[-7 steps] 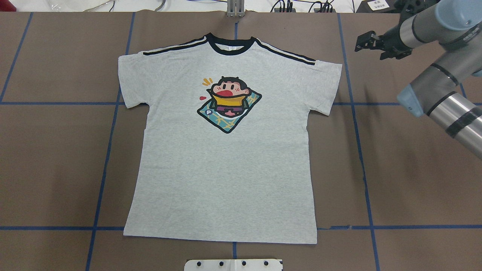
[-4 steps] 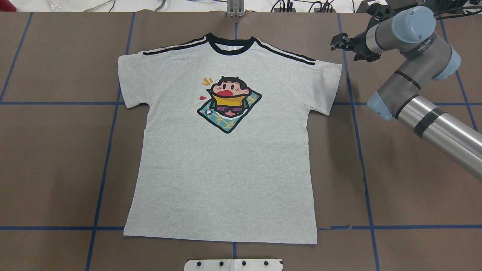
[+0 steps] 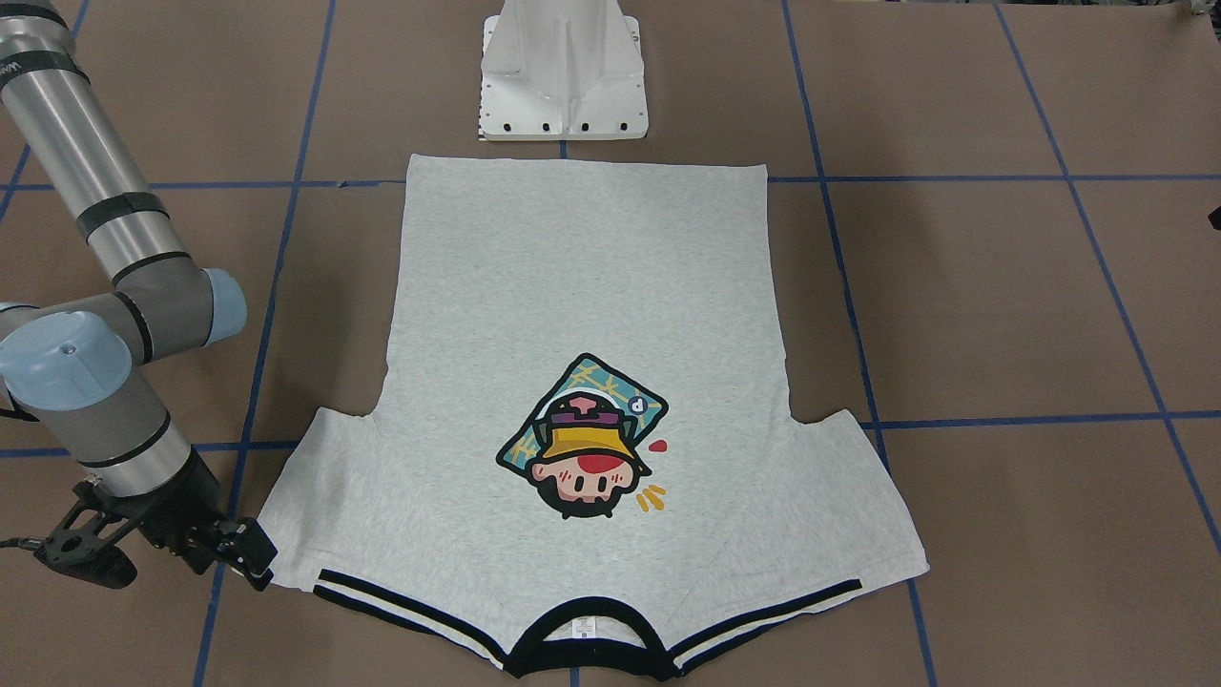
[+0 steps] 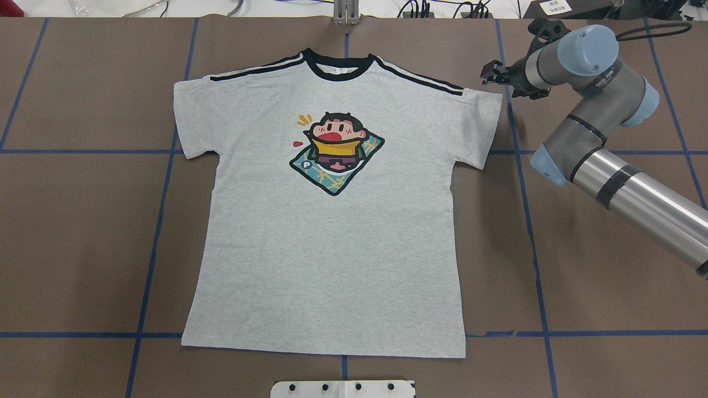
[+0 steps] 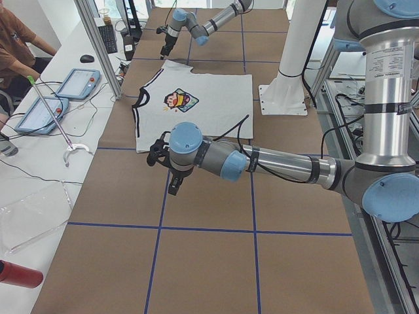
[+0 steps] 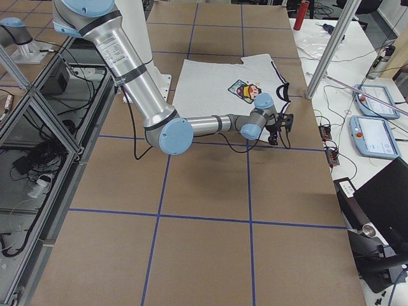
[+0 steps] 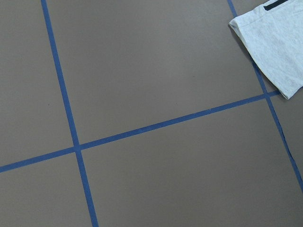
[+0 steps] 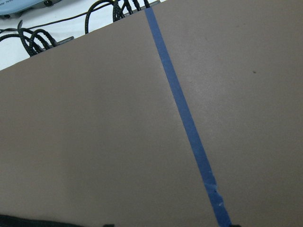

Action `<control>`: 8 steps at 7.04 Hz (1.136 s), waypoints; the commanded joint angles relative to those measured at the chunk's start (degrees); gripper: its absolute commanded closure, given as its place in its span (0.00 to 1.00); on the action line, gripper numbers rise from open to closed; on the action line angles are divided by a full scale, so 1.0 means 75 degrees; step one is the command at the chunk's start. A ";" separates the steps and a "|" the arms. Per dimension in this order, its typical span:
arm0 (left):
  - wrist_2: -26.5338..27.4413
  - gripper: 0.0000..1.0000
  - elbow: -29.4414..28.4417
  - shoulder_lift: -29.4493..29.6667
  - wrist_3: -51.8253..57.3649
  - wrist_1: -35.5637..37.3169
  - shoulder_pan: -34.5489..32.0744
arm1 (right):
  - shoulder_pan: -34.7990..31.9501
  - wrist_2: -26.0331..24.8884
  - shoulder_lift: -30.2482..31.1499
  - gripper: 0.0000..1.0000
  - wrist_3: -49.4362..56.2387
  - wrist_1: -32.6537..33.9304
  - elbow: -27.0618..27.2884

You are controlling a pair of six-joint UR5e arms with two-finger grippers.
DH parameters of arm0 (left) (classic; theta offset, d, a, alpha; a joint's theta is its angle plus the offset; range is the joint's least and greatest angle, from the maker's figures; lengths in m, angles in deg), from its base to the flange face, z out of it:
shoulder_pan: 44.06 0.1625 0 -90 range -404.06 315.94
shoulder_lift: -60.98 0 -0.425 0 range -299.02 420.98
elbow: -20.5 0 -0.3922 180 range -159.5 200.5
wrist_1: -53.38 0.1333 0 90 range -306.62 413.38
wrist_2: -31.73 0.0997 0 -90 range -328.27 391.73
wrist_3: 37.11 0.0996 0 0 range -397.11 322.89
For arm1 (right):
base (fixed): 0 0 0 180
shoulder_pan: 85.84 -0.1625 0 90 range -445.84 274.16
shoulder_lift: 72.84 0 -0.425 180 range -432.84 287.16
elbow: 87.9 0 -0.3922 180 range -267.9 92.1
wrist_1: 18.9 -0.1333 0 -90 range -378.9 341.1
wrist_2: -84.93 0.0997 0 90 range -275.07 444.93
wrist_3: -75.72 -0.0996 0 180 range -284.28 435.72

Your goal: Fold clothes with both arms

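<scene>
The grey T-shirt (image 4: 332,243) lies flat and face up on the brown table, collar (image 4: 336,69) at the far side; it also shows in the front view (image 3: 582,315). My right gripper (image 4: 489,73) is open and empty, just off the outer top corner of the shirt's right sleeve (image 4: 478,124), and it shows beside that corner in the front view (image 3: 258,565). My left gripper (image 5: 174,186) shows only in the left side view, above bare table off the other sleeve, so I cannot tell if it is open. The left wrist view shows that sleeve's end (image 7: 274,52).
The white pedestal (image 3: 563,86) stands at the shirt's hem side. Blue tape lines (image 4: 525,221) grid the table. Cables (image 4: 442,8) lie along the far edge. A side table with tablets (image 5: 75,82) and a seated person (image 5: 16,39) are beyond it.
My right arm has swung left towards the shirt, bringing its gripper from well off the sleeve to the sleeve's top corner. The shirt has not moved.
</scene>
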State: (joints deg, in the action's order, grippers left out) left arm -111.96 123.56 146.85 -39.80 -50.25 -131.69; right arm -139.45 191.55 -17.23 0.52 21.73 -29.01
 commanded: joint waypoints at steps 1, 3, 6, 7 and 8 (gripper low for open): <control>-0.0001 0.00 0.0005 0.0000 -0.0004 0.0000 0.0000 | 0.0046 -0.0025 0.0015 0.47 -0.0016 0.0021 -0.0047; -0.0001 0.00 0.0005 0.0000 -0.0004 0.0000 0.0000 | 0.0034 -0.0014 0.0038 0.95 -0.0040 0.0033 -0.0059; -0.0001 0.00 0.0005 0.0000 0.0008 0.0000 0.0000 | 0.0011 0.0021 -0.0067 1.00 -0.0168 0.0033 0.0046; -0.0001 0.00 0.0005 0.0000 0.0008 0.0000 0.0000 | 0.0034 0.0126 -0.0102 1.00 -0.0366 0.0033 0.0162; -0.0001 0.00 0.0016 -0.0011 0.0008 0.0000 0.0000 | 0.0104 0.0220 -0.0323 1.00 -0.0716 0.0056 0.0280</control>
State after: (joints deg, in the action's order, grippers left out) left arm -111.97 123.63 146.83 -39.74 -50.25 -131.69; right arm -139.12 192.39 -18.25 -2.28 22.01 -27.95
